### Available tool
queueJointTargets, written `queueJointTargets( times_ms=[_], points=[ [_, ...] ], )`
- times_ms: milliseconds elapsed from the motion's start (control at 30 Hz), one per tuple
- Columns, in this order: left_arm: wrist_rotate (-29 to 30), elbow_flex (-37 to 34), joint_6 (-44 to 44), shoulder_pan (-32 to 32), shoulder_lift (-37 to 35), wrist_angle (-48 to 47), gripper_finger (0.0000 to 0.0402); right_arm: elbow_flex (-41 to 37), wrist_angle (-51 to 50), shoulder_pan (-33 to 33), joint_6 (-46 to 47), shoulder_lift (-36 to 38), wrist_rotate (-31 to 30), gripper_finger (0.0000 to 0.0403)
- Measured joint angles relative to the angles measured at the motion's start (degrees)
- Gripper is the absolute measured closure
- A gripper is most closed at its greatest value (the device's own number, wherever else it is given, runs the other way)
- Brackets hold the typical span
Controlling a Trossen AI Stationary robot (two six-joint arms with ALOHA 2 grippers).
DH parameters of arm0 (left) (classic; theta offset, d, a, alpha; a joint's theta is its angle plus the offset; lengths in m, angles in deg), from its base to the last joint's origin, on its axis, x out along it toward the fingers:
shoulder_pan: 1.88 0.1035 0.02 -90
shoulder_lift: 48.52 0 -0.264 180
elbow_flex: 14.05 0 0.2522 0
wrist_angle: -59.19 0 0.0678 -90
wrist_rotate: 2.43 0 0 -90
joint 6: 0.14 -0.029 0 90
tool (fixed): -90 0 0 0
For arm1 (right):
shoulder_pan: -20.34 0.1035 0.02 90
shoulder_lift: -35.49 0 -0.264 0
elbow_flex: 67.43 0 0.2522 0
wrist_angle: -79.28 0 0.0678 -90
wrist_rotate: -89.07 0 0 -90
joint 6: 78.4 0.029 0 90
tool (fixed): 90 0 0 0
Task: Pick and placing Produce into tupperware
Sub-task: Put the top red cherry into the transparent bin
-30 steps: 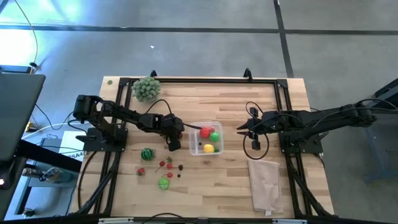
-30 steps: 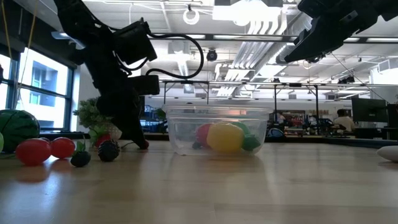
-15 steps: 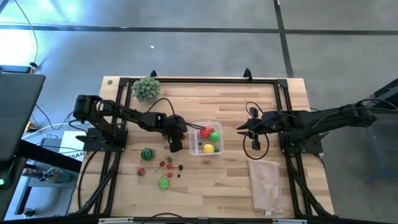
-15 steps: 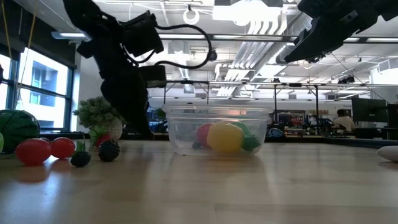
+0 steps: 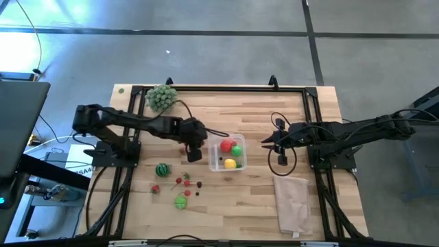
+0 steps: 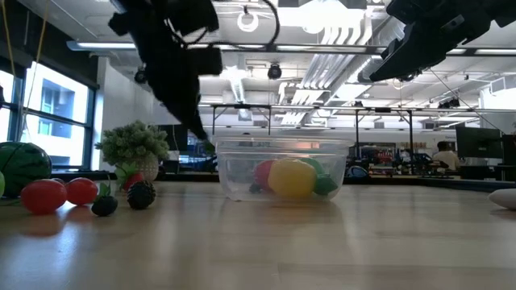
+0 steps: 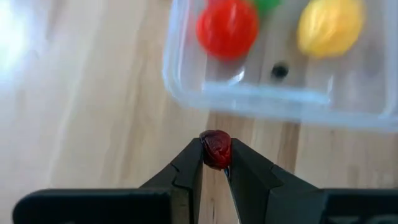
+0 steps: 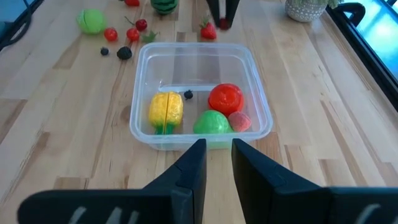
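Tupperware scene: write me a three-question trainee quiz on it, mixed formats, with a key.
1. True or false: the left gripper is shut on a dark-red berry.
2. Which piece is already in the tupperware? A) the yellow piece B) the striped green ball C) the bushy plant
3. Fill in: in the high view the right gripper hovers beside the tupperware, above the ____.

Key: 1 true; 2 A; 3 table.
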Motion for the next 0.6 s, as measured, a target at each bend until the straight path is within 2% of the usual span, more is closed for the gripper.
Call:
queueJointTargets(
  times_ms=[167, 300, 433, 600],
  points=[
    [-1.13, 1.94, -1.19, -0.13, -5.01, 1.41, 0.034, 0.0, -0.51, 0.0, 0.0, 0.0, 0.0, 0.0336],
    [-6.7, 3.32, -3.42, -0.52, -6.73, 5.57, 0.034, 0.0, -0.53, -0.02, 0.0, 0.0, 0.0, 0.0336],
    [-13.08, 4.28, -3.85, -0.89, -6.64, 9.85, 0.034, 0.01, -0.87, -0.02, 0.0, 0.0, -0.01, 0.0336],
    [-12.7, 4.5, -5.01, -0.74, -3.92, 11.77, 0.034, 0.02, -1.1, 0.0, 0.0, 0.0, 0.0, 0.0336]
  ],
)
